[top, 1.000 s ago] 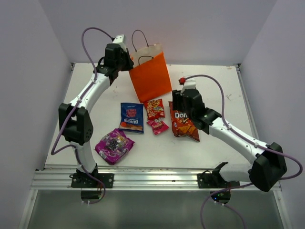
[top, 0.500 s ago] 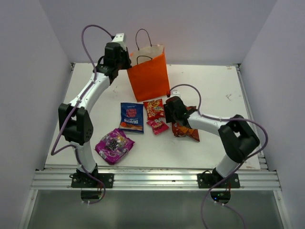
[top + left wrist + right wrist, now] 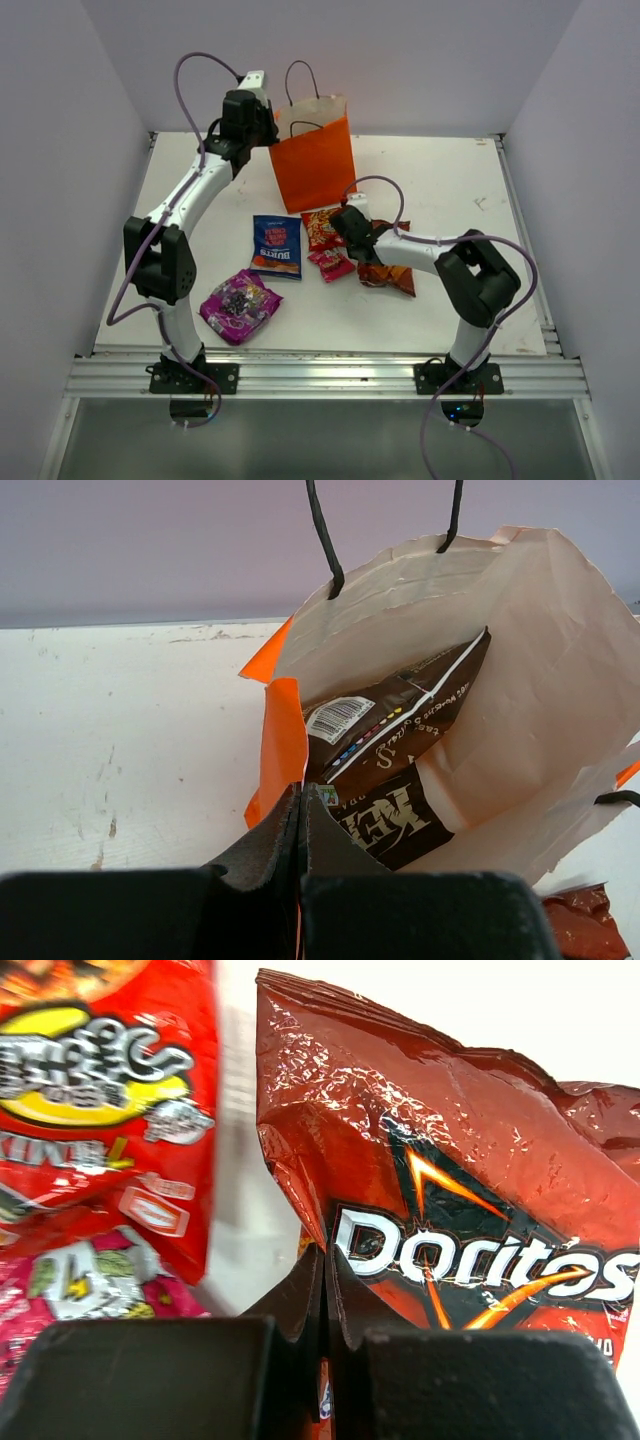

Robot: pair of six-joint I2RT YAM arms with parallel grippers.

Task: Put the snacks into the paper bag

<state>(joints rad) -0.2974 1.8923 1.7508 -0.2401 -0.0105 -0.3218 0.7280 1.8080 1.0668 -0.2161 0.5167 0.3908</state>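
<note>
Grips the Doritos bag [image 3: 480, 1210] by its left edge, down on the bench [image 3: 450, 180], just right of the red-yellow packet [image 3: 322, 228] and the pink packet [image 3: 330, 264]. Does so with the right tool [image 3: 322, 1260], narrowed to a thin pinch on the foil. Given so slight a hold: lift slowly and straight up, clear both neighbours, then swing to the paper bag [image 3: 315, 160] at the back of the bench and lower edge-first beside the brown chips bag [image 3: 400, 760] already inside. Clamps the paper bag's left rim with the left tool [image 3: 302, 805], holding the mouth spread. Leaves the blue bag [image 3: 277, 245] and purple bag [image 3: 240, 305] for later.
</note>
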